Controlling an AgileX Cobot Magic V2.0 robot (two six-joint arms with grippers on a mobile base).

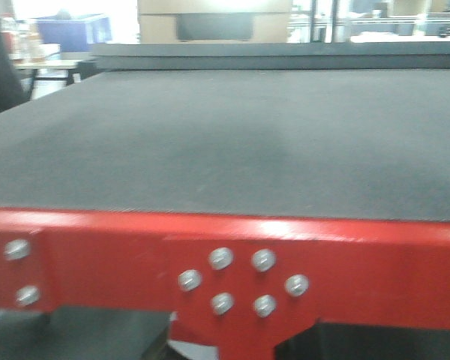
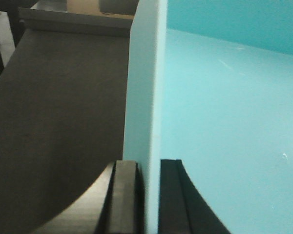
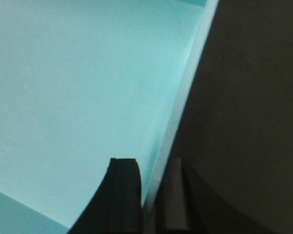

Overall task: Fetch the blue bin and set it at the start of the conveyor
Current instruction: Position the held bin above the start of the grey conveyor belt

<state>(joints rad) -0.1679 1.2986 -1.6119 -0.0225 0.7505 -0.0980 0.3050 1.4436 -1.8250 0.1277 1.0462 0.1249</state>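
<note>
The conveyor start fills the front view: a dark grey woven belt point(image 1: 225, 142) edged by a glossy red frame point(image 1: 360, 262) with a cluster of silver bolts point(image 1: 240, 281). Neither the blue bin nor a gripper shows in that view. In the left wrist view my left gripper point(image 2: 149, 163) is shut on the left wall of the blue bin point(image 2: 224, 122), one finger inside and one outside, above the belt point(image 2: 58, 122). In the right wrist view my right gripper point(image 3: 154, 163) is shut on the opposite wall of the blue bin point(image 3: 78, 87), with the belt point(image 3: 254, 97) below.
A raised grey ledge point(image 1: 285, 54) crosses the belt's far end. Behind it stand a cardboard box point(image 1: 214, 19) and, at the back left, a table with a dark blue crate point(image 1: 71, 30). A dark shape point(image 1: 0, 60) fills the left edge.
</note>
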